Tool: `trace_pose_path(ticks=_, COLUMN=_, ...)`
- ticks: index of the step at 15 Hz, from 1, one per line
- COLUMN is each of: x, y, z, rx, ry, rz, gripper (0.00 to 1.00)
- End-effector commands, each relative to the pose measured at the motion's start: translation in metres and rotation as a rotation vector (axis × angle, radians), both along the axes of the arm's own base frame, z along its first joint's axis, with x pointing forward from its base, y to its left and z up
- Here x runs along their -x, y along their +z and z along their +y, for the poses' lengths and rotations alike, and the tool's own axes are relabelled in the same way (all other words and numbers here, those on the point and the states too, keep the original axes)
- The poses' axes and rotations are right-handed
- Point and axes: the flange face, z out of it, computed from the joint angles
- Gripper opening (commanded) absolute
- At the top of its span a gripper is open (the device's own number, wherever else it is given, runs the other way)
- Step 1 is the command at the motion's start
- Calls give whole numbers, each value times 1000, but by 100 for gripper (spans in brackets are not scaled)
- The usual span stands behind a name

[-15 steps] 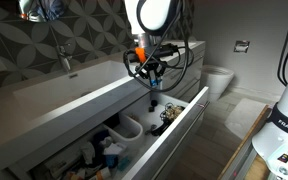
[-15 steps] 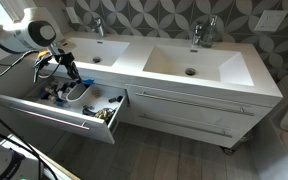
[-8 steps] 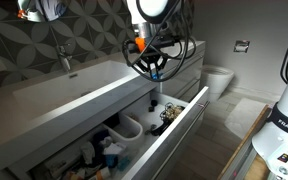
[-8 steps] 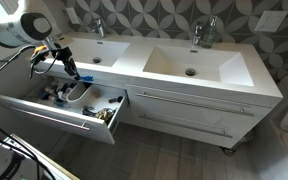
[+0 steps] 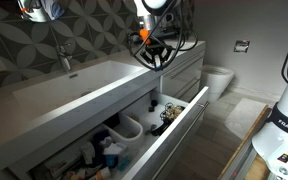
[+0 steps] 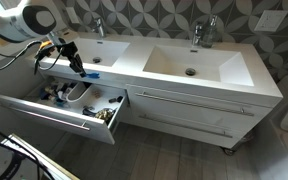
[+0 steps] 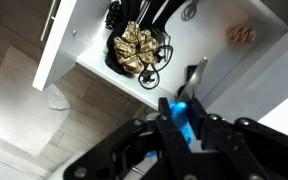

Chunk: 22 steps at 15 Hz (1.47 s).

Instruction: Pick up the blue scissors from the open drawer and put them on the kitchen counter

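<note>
Holding the blue scissors (image 7: 180, 107) in clenched fingers, gripper (image 6: 73, 61) hangs above the open drawer (image 6: 52, 115); near kitchen counter (image 6: 134, 72) edge.

The gripper (image 5: 157, 60) is higher now, up out of the open drawer (image 5: 179, 120) and level with the top of the kitchen counter (image 5: 104, 85). The blue scissors (image 7: 181, 108), pinched between its fingers, have come up with it
</note>
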Motion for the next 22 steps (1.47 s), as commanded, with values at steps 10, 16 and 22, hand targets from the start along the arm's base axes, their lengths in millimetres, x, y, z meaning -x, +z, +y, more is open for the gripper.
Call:
trace_pose_path(ticks=10, x=-34, y=73, z=-106, rx=92, ry=-108, rz=-208, gripper=24)
trace_pose_path(ticks=16, x=-42, y=70, z=-108, rx=66, ry=-85, rz=-205, gripper=6)
trace_pose_path(ticks=22, x=-102, y=50, z=-124, rx=80, ry=-29, rz=-266, gripper=7)
